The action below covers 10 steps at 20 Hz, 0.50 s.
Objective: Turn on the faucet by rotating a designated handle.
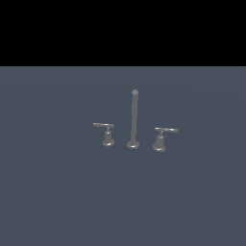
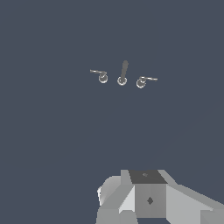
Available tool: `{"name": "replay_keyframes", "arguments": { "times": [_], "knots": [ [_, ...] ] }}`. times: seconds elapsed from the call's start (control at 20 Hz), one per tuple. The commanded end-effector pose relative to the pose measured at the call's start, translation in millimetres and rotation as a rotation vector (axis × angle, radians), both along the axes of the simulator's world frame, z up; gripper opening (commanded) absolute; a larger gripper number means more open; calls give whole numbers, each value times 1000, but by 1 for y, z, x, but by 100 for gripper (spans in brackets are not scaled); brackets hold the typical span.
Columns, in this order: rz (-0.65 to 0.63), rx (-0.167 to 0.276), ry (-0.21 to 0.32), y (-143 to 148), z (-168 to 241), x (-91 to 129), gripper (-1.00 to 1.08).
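The faucet stands on a flat blue-grey floor, with its tall thin spout post [image 1: 134,117] in the middle. The handle [image 1: 107,133], a thin flat bar on a slim stem with a small round base, stands at the exterior view's left of the post. The twin handle [image 1: 161,138] with the wider bell-shaped base stands at the post's right. The wrist view shows the handle [image 2: 101,75], the post [image 2: 123,72] and the twin [image 2: 143,81] small and far off. Only the gripper's grey body [image 2: 148,199] shows there, far from the faucet; its fingers are out of view. The exterior view does not show the arm.
The blue-grey floor [image 1: 57,192] spreads around the faucet on all sides. A black band fills the exterior view above the floor's far edge. No other object shows.
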<state>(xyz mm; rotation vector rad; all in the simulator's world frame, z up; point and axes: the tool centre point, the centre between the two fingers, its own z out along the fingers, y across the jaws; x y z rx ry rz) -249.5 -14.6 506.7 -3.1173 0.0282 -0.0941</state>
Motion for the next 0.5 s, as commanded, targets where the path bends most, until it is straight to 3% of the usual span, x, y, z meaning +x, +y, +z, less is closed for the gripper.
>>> {"name": "replay_keyframes", "arguments": {
  "times": [0.0, 0.45],
  "knots": [
    [0, 0, 0, 0, 0, 0, -100],
    [-44, 1, 2, 8, -11, 4, -100]
  ]
}}
